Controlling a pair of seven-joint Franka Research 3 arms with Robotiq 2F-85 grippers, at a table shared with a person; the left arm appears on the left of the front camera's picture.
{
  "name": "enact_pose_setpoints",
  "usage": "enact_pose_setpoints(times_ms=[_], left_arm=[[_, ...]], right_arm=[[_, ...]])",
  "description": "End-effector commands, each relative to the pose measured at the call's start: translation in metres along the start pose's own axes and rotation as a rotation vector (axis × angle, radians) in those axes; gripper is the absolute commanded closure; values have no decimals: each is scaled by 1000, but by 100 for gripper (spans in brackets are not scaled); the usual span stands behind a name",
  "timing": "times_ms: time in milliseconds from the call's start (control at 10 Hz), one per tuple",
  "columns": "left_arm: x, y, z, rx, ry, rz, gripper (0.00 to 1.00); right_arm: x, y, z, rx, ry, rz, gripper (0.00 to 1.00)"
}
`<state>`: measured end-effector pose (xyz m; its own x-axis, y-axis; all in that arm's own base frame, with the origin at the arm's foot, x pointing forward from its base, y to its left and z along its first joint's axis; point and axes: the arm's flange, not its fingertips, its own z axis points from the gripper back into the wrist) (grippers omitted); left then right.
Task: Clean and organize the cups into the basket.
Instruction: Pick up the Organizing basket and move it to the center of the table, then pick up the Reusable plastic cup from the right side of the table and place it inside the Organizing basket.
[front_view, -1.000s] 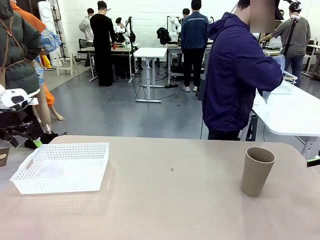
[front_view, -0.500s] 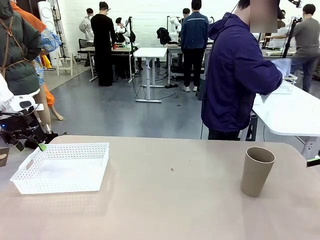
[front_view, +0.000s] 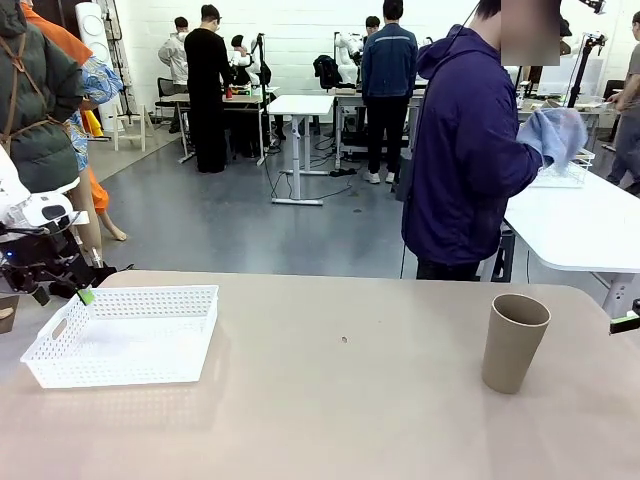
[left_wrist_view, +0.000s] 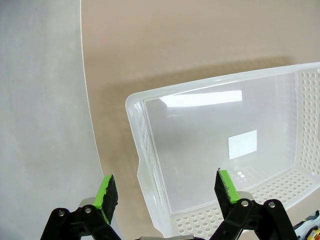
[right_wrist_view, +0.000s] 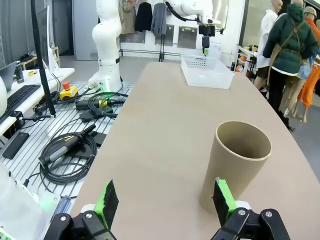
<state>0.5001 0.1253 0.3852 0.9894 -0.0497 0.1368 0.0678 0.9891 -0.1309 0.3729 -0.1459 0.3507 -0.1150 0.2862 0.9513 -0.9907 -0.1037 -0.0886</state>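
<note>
So, left gripper (left_wrist_view: 166, 189): fingers spread wide, empty, hanging over a corner of the basket (front_view: 110, 366)
right gripper (right_wrist_view: 166, 199): wide too, empty, low over the table (front_view: 340, 410), cup (right_wrist_view: 239, 162) just ahead, not touching
cup: tan, upright on the table's right side, well apart from the basket
basket: sits flat at the table's left

One cup (front_view: 514, 341) on the table (front_view: 340, 410), near its right edge. One basket (front_view: 150, 294) near the left edge. One person (front_view: 470, 150) beyond the far edge, holding one cloth (front_view: 560, 133). Two grippers: the left gripper (left_wrist_view: 167, 187) and the right gripper (right_wrist_view: 165, 200).
</note>
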Motion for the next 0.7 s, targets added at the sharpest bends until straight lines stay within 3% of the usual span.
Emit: enact_pose_setpoints(times_ms=[0,600], left_arm=[[10,3,-5,-4,14,-9,0],[7,0,-8,9,23,-40,0]], right_arm=[[-4,-7,-3,32,-26,58,0],[-48,-46,-38,95,9,38,0]])
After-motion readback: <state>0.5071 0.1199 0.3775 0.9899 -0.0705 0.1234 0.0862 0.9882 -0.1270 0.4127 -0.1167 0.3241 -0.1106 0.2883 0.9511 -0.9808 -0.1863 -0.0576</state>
